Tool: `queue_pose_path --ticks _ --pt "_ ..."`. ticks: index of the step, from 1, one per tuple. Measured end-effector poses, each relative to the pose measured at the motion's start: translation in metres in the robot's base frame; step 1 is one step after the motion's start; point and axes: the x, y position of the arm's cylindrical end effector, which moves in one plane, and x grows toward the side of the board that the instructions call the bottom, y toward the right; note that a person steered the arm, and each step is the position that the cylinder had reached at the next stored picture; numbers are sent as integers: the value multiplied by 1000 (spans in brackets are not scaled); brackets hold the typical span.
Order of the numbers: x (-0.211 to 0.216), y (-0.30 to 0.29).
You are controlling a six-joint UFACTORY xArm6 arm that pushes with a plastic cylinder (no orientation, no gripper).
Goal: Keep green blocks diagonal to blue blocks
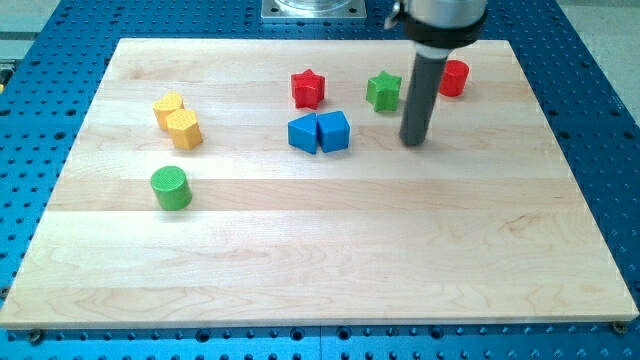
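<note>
A wooden board (320, 250) on a blue pegboard table (610, 150). My tip (413, 142), a bare rod with no fingers, rests right of centre, below the green star (383, 91). A blue triangle (303, 133) and blue cube (334, 131) touch at centre. Green cylinder (171, 187) sits lower left. Two yellow blocks (178, 120), red star (308, 88) and red cylinder (455, 77) lie along the upper part.

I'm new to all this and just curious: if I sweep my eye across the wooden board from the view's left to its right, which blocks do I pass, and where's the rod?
Green cylinder → blue triangular block → blue cube → green star → my tip → red cylinder.
</note>
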Motion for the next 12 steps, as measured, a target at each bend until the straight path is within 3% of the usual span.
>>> queue_pose_path --ticks 1,2,3,4,5,6,7,8,9,10,11,12 --pt "-53 11" --pt "-97 -15" --pt "-102 -50" --pt "-31 -82" --pt "52 -78" --pt "46 -57" --pt "22 0" --pt "-58 18" --pt "-83 -41" --pt "1 -62" --pt "109 -48" --pt "105 -45"
